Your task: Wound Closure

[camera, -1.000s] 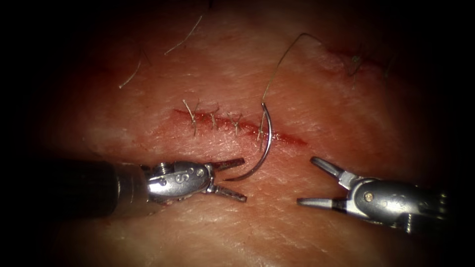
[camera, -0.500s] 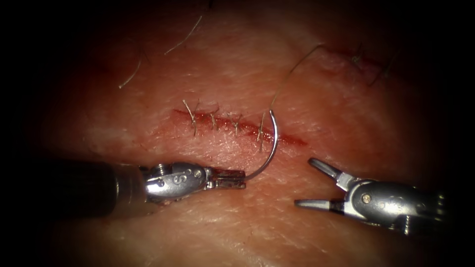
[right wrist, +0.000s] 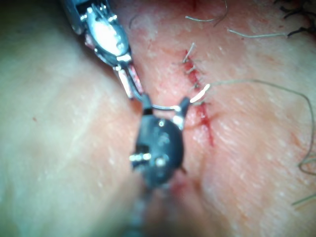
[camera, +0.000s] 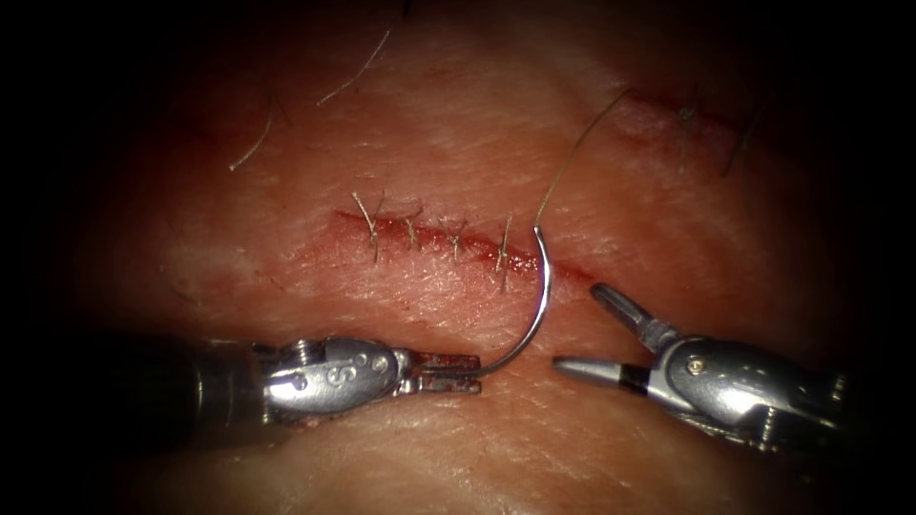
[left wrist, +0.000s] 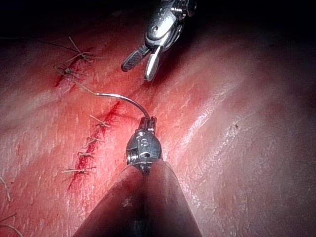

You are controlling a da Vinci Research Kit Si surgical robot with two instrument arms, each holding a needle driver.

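The tissue (camera: 448, 143) has a cut (camera: 563, 272) with several stitches (camera: 410, 232) along its left part. My left tool (camera: 456, 372) lies on the near side of the cut, jaws shut on the curved needle (camera: 536, 305) at its pointed end. The needle arcs up over the cut's right end and looks free of the tissue. Thread (camera: 572, 153) runs from its tail toward the far right. My right tool (camera: 577, 327) stands open just right of the needle, holding nothing. In the left wrist view the left tool (left wrist: 148, 123) grips the needle (left wrist: 121, 98), with the right tool (left wrist: 140, 64) open beyond it.
A second small cut (camera: 682, 114) with stitches lies at the far right. Loose cut ends of thread (camera: 358, 67) lie on the tissue at the far left. Red fluid stains the skin around the cut.
The left tool's jaws closed on the needle's pointed end and carried it right and slightly nearer. The right tool moved left toward the needle.
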